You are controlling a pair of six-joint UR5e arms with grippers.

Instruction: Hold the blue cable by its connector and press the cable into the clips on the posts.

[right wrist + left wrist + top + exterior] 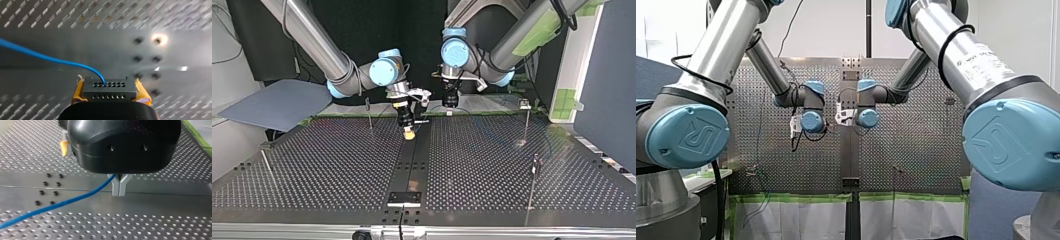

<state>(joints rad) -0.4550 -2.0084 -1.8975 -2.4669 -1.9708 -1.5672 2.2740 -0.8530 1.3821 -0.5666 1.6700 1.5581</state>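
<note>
— Perforated steel table (312, 165) below; who has the thin blue cable (62, 203)?
— My right gripper (110, 92) pinches its dark grey holed connector (109, 87); my left gripper (119, 188) is closed around the cable. Hold it taut toward the thin posts (531, 190).

Blue cable (50, 58), dark grey connector (109, 91) dotted with holes, yellow pads (78, 91), silver perforated table (337, 165)

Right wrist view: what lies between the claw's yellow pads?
A dark grey perforated connector block, clamped between the yellow pads of my right claw, in the right wrist view; the blue cable leaves its face.
</note>
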